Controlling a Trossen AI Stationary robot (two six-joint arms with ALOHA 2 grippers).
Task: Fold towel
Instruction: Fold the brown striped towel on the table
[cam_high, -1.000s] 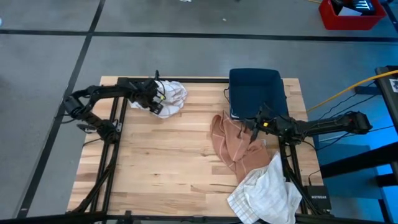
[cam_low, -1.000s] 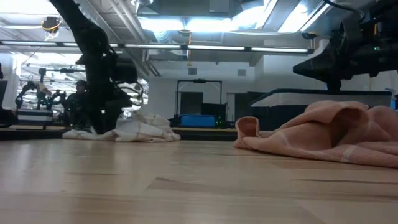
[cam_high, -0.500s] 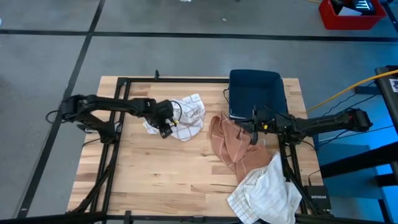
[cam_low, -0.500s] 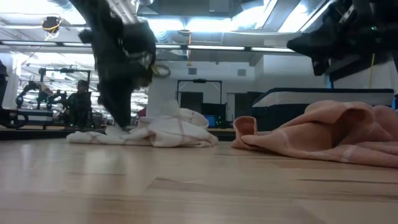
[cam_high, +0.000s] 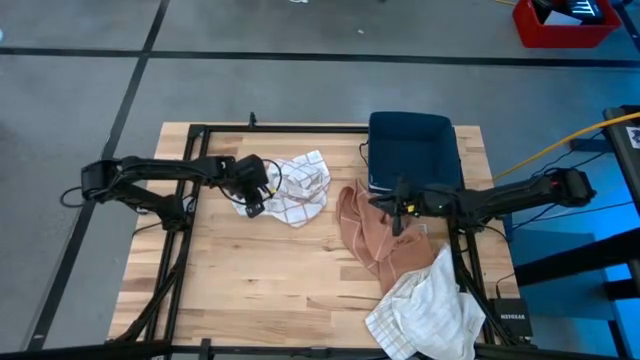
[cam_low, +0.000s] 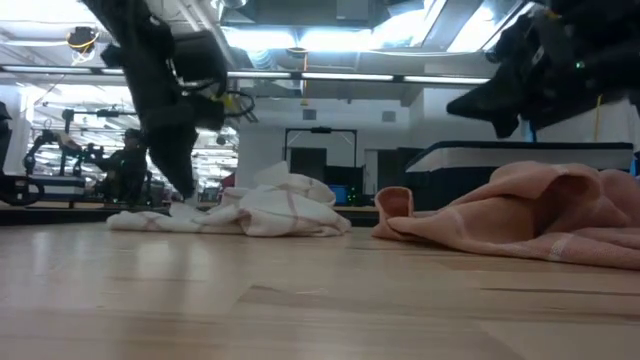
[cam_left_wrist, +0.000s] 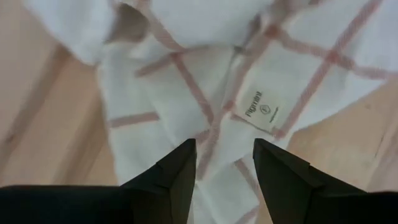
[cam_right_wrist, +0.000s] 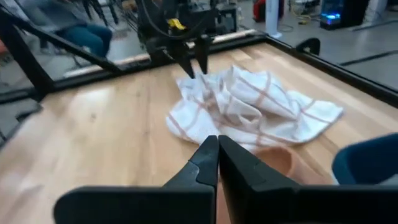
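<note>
A white towel with thin red checks (cam_high: 300, 185) lies crumpled on the wooden table, a little left of its middle. It also shows in the low view (cam_low: 270, 210) and both wrist views (cam_left_wrist: 205, 74) (cam_right_wrist: 249, 106). My left gripper (cam_high: 250, 207) (cam_left_wrist: 224, 146) (cam_right_wrist: 196, 71) hangs open just over the towel's left edge, pointing steeply down with nothing between its fingers. A pink towel (cam_high: 375, 235) (cam_low: 520, 215) lies bunched to the right. My right gripper (cam_high: 397, 215) (cam_right_wrist: 217, 143) is shut and hovers nearly level above the pink towel's far part.
A dark blue bin (cam_high: 412, 148) stands at the far right. Another white towel (cam_high: 425, 305) is heaped at the near right corner. Black frame rails (cam_high: 195, 130) run along the table's left and far edges. Bare wood lies in the near left half.
My left gripper has gone from the far left corner toward the table's middle and near side, rolling as it went, and dragged the white towel along the wood with it. It then drew back a little to the left and rose. My right gripper has edged left over the pink towel.
</note>
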